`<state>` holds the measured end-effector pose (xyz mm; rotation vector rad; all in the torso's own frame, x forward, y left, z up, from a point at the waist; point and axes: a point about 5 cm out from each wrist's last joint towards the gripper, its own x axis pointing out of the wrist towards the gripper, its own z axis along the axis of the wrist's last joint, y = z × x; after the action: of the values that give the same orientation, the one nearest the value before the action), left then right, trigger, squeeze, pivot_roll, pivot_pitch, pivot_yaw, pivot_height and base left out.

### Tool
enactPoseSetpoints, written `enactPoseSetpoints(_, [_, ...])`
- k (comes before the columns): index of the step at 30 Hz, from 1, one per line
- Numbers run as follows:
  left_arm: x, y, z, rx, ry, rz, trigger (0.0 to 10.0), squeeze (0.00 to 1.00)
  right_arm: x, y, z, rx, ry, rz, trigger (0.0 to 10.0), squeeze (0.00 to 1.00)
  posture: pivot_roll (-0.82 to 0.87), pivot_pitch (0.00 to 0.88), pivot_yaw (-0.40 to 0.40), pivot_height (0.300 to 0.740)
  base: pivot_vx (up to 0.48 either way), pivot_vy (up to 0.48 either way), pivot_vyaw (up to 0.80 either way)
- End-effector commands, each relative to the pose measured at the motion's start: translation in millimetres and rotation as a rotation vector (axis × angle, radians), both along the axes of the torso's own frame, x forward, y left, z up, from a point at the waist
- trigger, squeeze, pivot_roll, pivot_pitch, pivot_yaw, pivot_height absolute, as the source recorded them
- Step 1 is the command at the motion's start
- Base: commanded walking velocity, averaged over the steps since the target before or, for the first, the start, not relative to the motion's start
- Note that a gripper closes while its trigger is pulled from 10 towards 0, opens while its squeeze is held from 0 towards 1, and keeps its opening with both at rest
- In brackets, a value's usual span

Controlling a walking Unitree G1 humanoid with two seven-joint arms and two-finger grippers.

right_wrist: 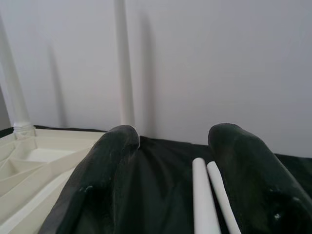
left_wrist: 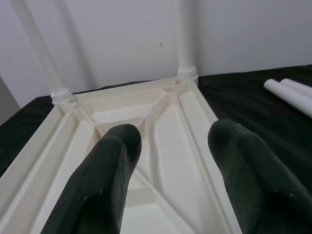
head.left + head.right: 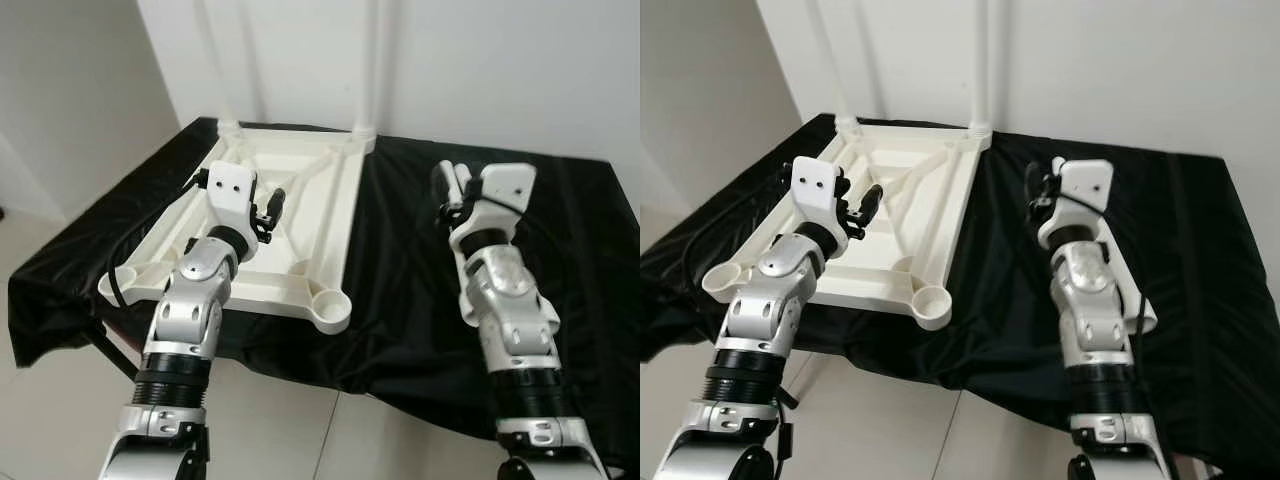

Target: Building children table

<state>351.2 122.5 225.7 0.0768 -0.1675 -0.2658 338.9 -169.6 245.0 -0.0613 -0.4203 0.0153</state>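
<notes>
Upturned children's table on a black-draped tabletop, both pincers open and empty.

Left eye view: the white table top [image 3: 300, 215] lies underside up on the black cloth [image 3: 420, 280], two legs [image 3: 375, 60] standing in its far corner sockets, the near corner sockets [image 3: 330, 308] unfilled. The left pincer [image 3: 268, 212] hovers over the frame; the right pincer [image 3: 450, 185] hangs over the loose legs beside it. Left wrist view: fingers [image 2: 114, 165] spread wide above the ribbed underside, holding nothing. Right wrist view: fingers [image 1: 107, 165] likewise parted and empty, two loose legs [image 1: 209, 195] lying side by side on the cloth ahead.
</notes>
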Motion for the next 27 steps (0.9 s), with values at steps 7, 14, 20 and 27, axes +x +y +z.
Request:
enactPoseSetpoints(7, [-2.1,4.4,1,0.027,0.024,-0.009,10.0,0.0,18.3,6.6,11,0.027,0.078,-0.036,10.0,0.0,-0.1,0.048,0.067,0.74,0.0,0.0,0.0])
enactPoseSetpoints(14, [-10.0,-11.7,1,0.067,0.059,-0.116,10.0,0.0,35.7,1.8,18,0.062,0.188,-0.142,10.0,0.0,-0.09,0.07,0.058,0.74,0.0,0.0,0.0])
enactPoseSetpoints(20, [-21.3,-23.3,3,0.072,0.082,-0.206,10.0,0.0,43.0,-2.7,13,0.068,0.279,-0.201,10.0,0.0,-0.08,0.1,0.058,0.74,0.0,0.0,0.0])
enactPoseSetpoints(27, [-45.8,-46.4,-2,0.163,0.152,-0.46,10.0,0.0,42.4,-8.0,0,0.103,0.411,-0.284,10.0,0.0,-0.09,0.155,0.07,0.74,0.0,0.0,0.0])
